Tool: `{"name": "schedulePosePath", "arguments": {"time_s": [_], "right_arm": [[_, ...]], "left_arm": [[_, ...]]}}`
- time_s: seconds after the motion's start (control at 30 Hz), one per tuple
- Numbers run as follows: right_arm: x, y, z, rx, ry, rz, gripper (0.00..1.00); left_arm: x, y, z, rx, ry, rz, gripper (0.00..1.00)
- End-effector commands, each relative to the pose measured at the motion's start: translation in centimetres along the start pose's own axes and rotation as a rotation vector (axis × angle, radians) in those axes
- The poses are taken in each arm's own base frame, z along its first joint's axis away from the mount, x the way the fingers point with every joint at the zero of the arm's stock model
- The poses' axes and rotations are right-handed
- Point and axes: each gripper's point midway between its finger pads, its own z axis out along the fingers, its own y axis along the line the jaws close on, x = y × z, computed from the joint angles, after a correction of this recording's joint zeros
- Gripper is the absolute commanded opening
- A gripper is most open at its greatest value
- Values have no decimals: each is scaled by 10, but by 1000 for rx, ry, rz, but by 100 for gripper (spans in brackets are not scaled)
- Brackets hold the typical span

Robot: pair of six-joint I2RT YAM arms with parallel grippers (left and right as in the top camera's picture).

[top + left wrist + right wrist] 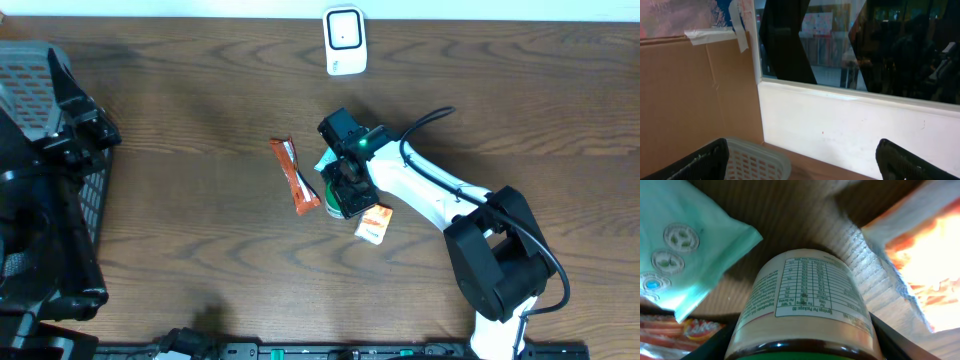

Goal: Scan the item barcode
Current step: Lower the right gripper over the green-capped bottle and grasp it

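The right gripper (349, 189) straddles the white-labelled, green-lidded jar (805, 295), whose long axis points straight ahead of it. It grips the jar. The left gripper (800, 161), far off, stands open.

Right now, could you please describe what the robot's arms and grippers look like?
The right arm has white links, black joints and a bulky black base, with a black cable looping alongside and a green light near its black right gripper. The left arm looks all black; the left gripper has black fingers.
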Motion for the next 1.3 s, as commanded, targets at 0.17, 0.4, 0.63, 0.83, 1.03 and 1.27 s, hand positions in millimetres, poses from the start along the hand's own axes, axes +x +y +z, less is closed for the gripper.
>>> {"name": "schedulePosePath", "arguments": {"time_s": [0.17, 0.4, 0.63, 0.83, 1.03, 1.27], "right_arm": [[-20, 1, -10, 11, -43, -599, 59], [-30, 3, -19, 38, -69, -1290, 72], [-39, 13, -29, 58, -145, -1380, 94], [-33, 11, -71, 98, -114, -1101, 99], [-25, 5, -105, 112, -99, -707, 99], [-30, -11, -79, 185, -69, -580, 99]], "left_arm": [[2, 1, 2, -10, 4, -2, 94], [2, 0, 2, -10, 5, -2, 94], [5, -10, 2, 50, 15, 0, 94], [8, -13, 4, 59, 22, 5, 94], [9, -17, 4, 82, 24, 7, 93], [9, -24, 3, 123, 23, 6, 94]]}}
